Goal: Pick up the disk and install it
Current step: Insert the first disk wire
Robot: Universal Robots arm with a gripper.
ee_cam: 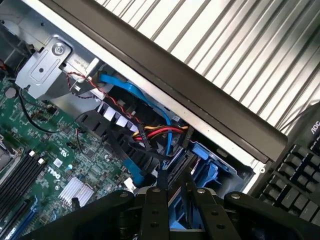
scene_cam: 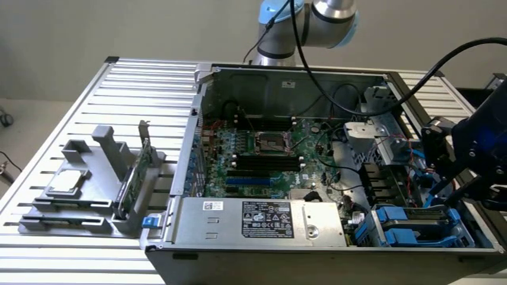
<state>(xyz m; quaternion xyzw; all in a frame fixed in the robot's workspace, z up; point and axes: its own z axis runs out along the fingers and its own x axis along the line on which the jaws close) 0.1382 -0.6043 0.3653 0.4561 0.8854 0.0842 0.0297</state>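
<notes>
The arm point(scene_cam: 329, 18) is showing smooth silver-grey tube sections at the far side, with rounded pale blue caps point(scene_cam: 273, 12) covering its joints. A thin black cable point(scene_cam: 313, 71) is hanging from it in a loose curve. A thicker black hose point(scene_cam: 443, 62) is arcing over on the exterior view's right into the wrist block point(scene_cam: 483, 139), which is looking black with a dark blue sheen. The gripper point(ee_cam: 177, 192) is showing matte black links (flat and angular), each carrying small round pins point(ee_cam: 153, 213) at its pivots.
</notes>
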